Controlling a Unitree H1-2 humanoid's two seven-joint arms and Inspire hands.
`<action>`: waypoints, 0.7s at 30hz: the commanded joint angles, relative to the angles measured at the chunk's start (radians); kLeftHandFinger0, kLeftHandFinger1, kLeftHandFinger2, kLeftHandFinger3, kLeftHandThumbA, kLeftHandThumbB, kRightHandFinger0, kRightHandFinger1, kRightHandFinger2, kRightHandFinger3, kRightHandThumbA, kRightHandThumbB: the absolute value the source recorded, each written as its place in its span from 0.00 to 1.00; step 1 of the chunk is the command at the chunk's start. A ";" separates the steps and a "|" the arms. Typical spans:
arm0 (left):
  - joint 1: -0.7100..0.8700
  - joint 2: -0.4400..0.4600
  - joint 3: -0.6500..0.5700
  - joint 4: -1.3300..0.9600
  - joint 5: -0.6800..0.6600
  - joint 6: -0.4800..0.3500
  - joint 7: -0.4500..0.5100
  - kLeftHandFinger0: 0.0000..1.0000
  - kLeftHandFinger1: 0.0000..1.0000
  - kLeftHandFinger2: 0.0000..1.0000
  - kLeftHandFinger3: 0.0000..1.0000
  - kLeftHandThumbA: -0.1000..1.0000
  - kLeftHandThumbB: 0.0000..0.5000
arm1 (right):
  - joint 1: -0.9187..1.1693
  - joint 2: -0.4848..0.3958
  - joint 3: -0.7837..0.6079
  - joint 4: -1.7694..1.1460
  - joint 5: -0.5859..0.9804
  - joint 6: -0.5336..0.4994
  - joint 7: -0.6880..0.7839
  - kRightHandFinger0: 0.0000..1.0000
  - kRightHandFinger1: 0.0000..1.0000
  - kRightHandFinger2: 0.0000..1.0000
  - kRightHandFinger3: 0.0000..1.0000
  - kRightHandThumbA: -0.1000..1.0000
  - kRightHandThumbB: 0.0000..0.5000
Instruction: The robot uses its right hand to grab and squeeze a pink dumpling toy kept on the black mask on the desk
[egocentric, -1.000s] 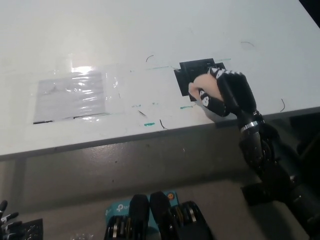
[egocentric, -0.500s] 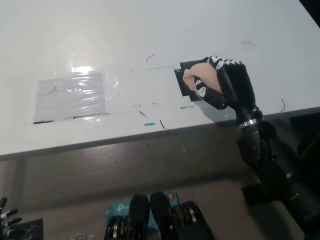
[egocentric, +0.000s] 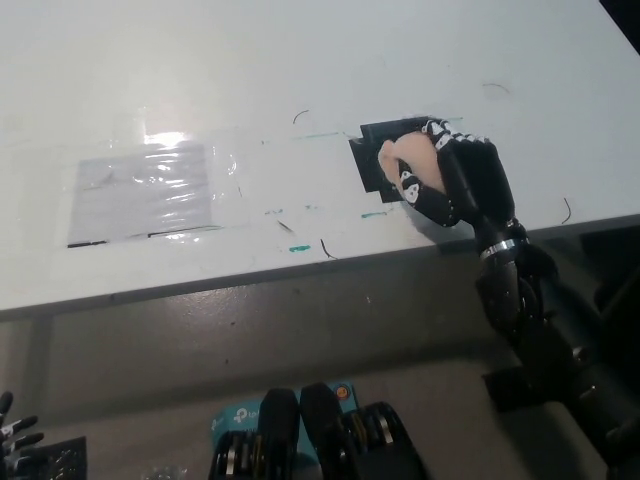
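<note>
My black right hand (egocentric: 455, 185) is shut on the pink dumpling toy (egocentric: 405, 158), whose pale pink side shows between the fingers. Hand and toy sit over the black mask (egocentric: 368, 152), a dark square patch on the white desk (egocentric: 300, 70) near its front edge; most of the mask is hidden under the hand. Only the fingertips of my black left hand (egocentric: 12, 430) show at the bottom left corner, below the desk.
A clear plastic sheet (egocentric: 145, 190) with glare lies on the desk to the left. Small green tape marks and dark scribbles dot the surface near the front edge (egocentric: 300, 265).
The right hand rose slightly with the toy half a second ago, then came back down onto the mask, fingers closed tighter around the toy.
</note>
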 joint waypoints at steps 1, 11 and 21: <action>-0.010 0.017 0.022 -0.019 -0.009 -0.011 0.002 0.71 0.81 0.89 0.93 1.00 0.29 | -0.061 0.002 0.004 -0.046 -0.049 0.182 0.071 1.00 1.00 1.00 1.00 0.73 0.89; -0.009 0.017 0.021 -0.024 -0.008 -0.003 0.003 0.71 0.81 0.90 0.93 1.00 0.27 | -0.049 0.007 0.002 -0.107 -0.055 0.277 0.114 1.00 1.00 1.00 1.00 0.85 1.00; -0.004 0.022 0.013 -0.013 -0.001 -0.032 -0.007 0.71 0.82 0.91 0.94 1.00 0.26 | -0.024 0.003 -0.011 -0.181 -0.030 0.275 0.139 1.00 1.00 1.00 1.00 0.79 1.00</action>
